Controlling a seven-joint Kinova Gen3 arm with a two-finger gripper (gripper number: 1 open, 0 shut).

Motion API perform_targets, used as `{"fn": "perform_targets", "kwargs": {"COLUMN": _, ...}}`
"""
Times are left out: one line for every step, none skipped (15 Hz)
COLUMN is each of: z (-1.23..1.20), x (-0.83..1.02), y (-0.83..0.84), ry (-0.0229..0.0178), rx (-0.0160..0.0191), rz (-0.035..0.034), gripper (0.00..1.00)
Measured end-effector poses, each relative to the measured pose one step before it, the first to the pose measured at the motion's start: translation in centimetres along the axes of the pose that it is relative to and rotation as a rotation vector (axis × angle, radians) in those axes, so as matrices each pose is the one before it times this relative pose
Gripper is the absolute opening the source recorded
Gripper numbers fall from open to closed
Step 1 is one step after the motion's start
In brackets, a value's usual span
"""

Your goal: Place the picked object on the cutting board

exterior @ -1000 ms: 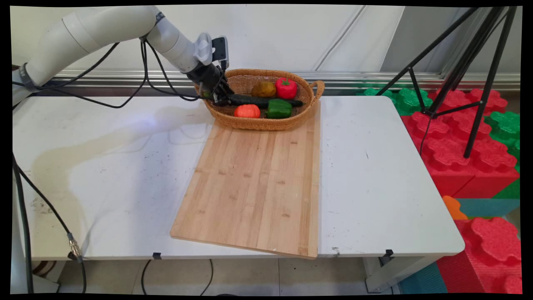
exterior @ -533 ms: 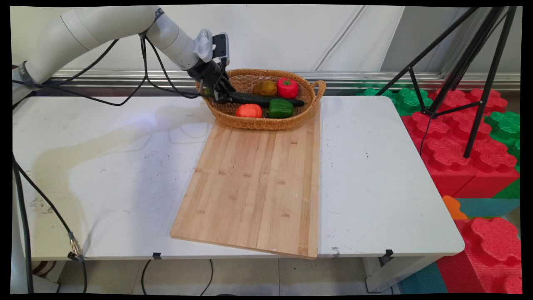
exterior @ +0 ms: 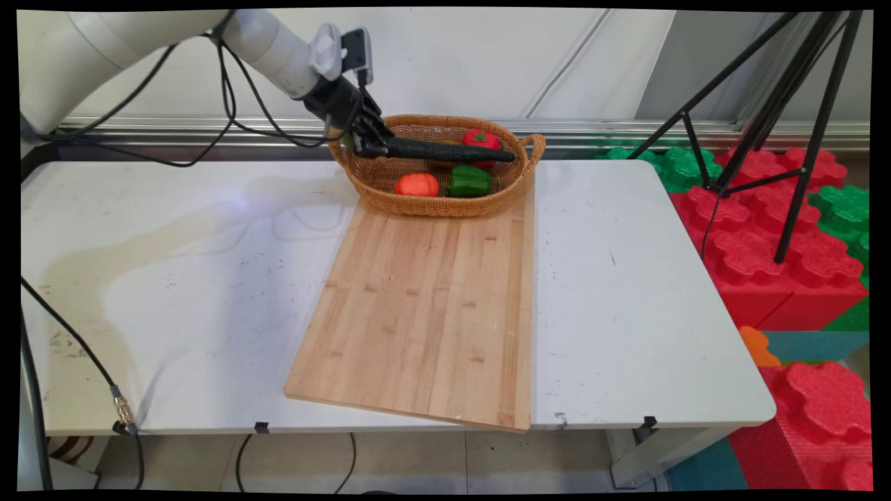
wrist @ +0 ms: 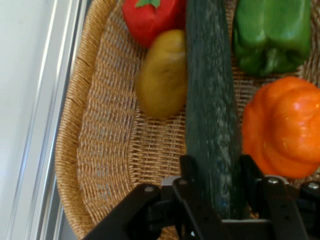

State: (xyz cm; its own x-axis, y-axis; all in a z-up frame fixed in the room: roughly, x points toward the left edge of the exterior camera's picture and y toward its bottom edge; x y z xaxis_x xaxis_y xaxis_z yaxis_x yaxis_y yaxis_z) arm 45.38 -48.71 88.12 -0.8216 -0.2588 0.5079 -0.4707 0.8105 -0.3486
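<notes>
My gripper (exterior: 367,145) (wrist: 216,172) is shut on the left end of a long dark green cucumber (exterior: 449,151) (wrist: 210,100). The cucumber hangs level above the wicker basket (exterior: 369,184) (wrist: 100,150), across most of its length. Below it in the basket lie an orange pumpkin (exterior: 416,184) (wrist: 285,127), a green pepper (exterior: 468,180) (wrist: 272,32), a red tomato (exterior: 480,139) (wrist: 150,17) and a brownish potato (wrist: 162,75). In the main view the cucumber hides the potato.
The basket stands on the far end of a wooden cutting board (exterior: 424,306) lying across the white table (exterior: 174,278). A black tripod (exterior: 759,125) and red and green foam blocks (exterior: 766,236) are off the table's right side. Black cables (exterior: 237,104) hang from the arm.
The gripper has risen with the cucumber, which lay in the basket before and is now lifted clear above the other vegetables. The arm has moved up and slightly left.
</notes>
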Motion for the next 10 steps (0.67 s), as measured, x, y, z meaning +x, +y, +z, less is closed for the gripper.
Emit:
{"fn": "perform_targets", "kwargs": {"z": -0.726, "x": -0.023, "y": -0.038, "ry": 0.01333, "rx": -0.00084, "rz": -0.00799, "gripper": 0.00}}
{"fn": "perform_targets", "kwargs": {"z": -0.709, "x": -0.131, "y": -0.011, "ry": 0.01114, "rx": 0.00003, "rz": -0.00833, "gripper": 0.00}}
{"fn": "perform_targets", "kwargs": {"z": -0.794, "x": -0.158, "y": 0.006, "ry": 0.01259, "rx": -0.00193, "rz": -0.00990, "gripper": 0.00}}
{"fn": "perform_targets", "kwargs": {"z": -0.753, "x": -0.152, "y": 0.025, "ry": 0.01193, "rx": -0.00183, "rz": -0.01087, "gripper": 0.00}}
{"fn": "perform_targets", "kwargs": {"z": -0.813, "x": -0.138, "y": 0.025, "ry": 0.01426, "rx": -0.00320, "rz": -0.01350, "gripper": 0.00}}
{"fn": "perform_targets", "kwargs": {"z": -0.863, "x": -0.190, "y": 0.046, "ry": 0.01386, "rx": -0.00381, "rz": -0.01463, "gripper": 0.00}}
{"fn": "perform_targets", "kwargs": {"z": -0.783, "x": -0.173, "y": 0.095, "ry": 0.01205, "rx": -0.00560, "rz": -0.01240, "gripper": 0.00}}
{"fn": "perform_targets", "kwargs": {"z": -0.494, "x": -0.088, "y": 0.066, "ry": 0.00803, "rx": -0.00412, "rz": -0.00764, "gripper": 0.00}}
{"fn": "perform_targets", "kwargs": {"z": -0.793, "x": -0.162, "y": 0.157, "ry": 0.01166, "rx": -0.00955, "rz": -0.01105, "gripper": 0.00}}
{"fn": "perform_targets", "kwargs": {"z": -0.488, "x": -0.074, "y": 0.111, "ry": 0.00747, "rx": -0.00646, "rz": -0.00605, "gripper": 0.00}}
